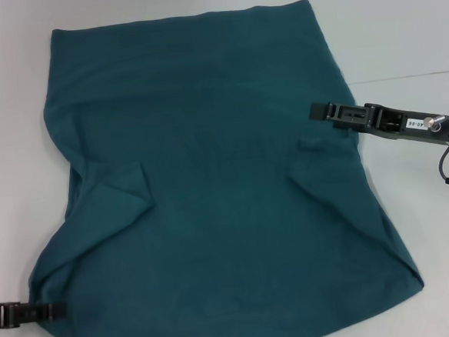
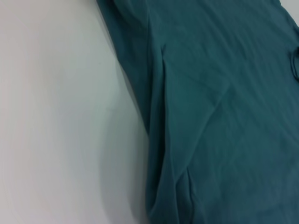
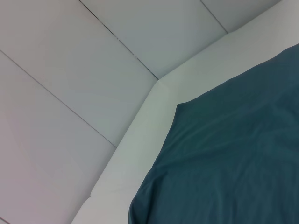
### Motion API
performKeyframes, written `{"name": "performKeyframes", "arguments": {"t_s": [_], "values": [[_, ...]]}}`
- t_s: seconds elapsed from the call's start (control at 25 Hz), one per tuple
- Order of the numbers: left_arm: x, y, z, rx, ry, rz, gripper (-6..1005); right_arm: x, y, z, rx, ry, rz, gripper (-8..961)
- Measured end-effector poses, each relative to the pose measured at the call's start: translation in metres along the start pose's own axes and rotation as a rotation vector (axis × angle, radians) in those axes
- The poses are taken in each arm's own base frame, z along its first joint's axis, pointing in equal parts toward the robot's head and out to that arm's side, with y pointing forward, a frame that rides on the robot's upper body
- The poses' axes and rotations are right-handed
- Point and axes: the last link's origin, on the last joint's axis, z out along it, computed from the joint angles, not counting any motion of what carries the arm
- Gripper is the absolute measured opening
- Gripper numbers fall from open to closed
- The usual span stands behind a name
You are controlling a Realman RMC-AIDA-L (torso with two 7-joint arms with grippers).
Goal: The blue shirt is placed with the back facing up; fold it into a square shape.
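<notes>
Two black hands flank the cloth we see on the white counter (image 1: 399, 25). Nearest us, the left hand (image 1: 53, 309) lies low at the near left corner of the dark teal-blue cotton shirt (image 1: 210, 177), its tips touching the hem there; whether it is clenched on the fabric we cannot tell. That shirt lies spread across the counter, plain side up, with both sleeves folded inward onto the body and creases running along its left edge. Farther off, the right hand (image 1: 317, 113) reaches in at the shirt's right edge, just over the folded sleeve; whether it grips the cloth we cannot tell. Beyond, the shirt's far edge lies straight.
</notes>
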Motion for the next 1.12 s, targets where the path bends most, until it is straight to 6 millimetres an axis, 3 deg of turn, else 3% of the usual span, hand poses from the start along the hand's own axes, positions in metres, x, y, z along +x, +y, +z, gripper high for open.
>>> {"name": "performKeyframes", "arguments": {"t_s": [0.2,0.6,1.12], "values": [[0.0012,0.0000,-0.0001,0.004,0.001,0.002,792,0.0000,0.0000,0.0000,0.000,0.000,0.000,932],[0.0060,0.0010,-0.0001,0.007,0.006,0.005,334,-0.0001,-0.0003,-0.0004,0.001,-0.002,-0.003,932],[0.0085,0.0027,-0.0011,-0.003,0.019,-0.001,93,0.0026,-0.0073,-0.0098,0.024,0.012,0.009,931]]}}
